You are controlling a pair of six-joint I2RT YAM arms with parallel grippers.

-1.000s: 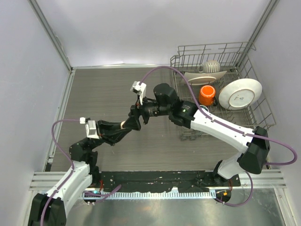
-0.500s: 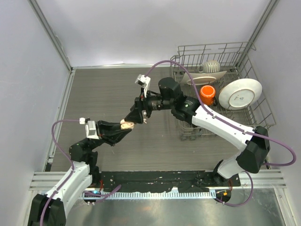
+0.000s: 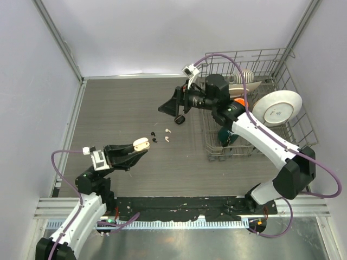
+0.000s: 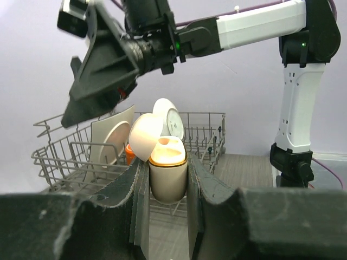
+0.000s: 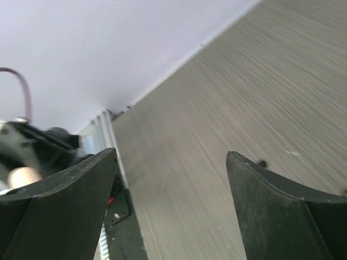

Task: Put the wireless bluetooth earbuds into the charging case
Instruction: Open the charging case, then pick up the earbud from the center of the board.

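Note:
My left gripper (image 3: pixel 140 145) is shut on a cream charging case (image 4: pixel 168 176), which stands upright between the pads with its lid (image 4: pixel 145 135) flipped open. In the top view the case (image 3: pixel 141 143) hangs over the table's near-left part. Four tiny earbuds lie loose on the table just beyond it: two white ones (image 3: pixel 167 130) (image 3: pixel 166 137) and two black ones (image 3: pixel 152 134) (image 3: pixel 156 140). My right gripper (image 3: pixel 173 111) hovers farther back, jaws wide open and empty. One black earbud (image 5: pixel 262 162) peeks past its right finger in the right wrist view.
A wire dish rack (image 3: pixel 295 127) at the back right holds a white plate (image 3: pixel 276 107), an orange cup (image 3: pixel 238 110) and a striped cup (image 3: pixel 244 76). Grey walls close in the left, back and right sides of the dark wood-grain table (image 3: pixel 119 108).
My right arm has pulled away from the left gripper, up and to the right, and its jaws have spread wider. The left gripper stayed nearly in place with the case. The earbuds now lie exposed.

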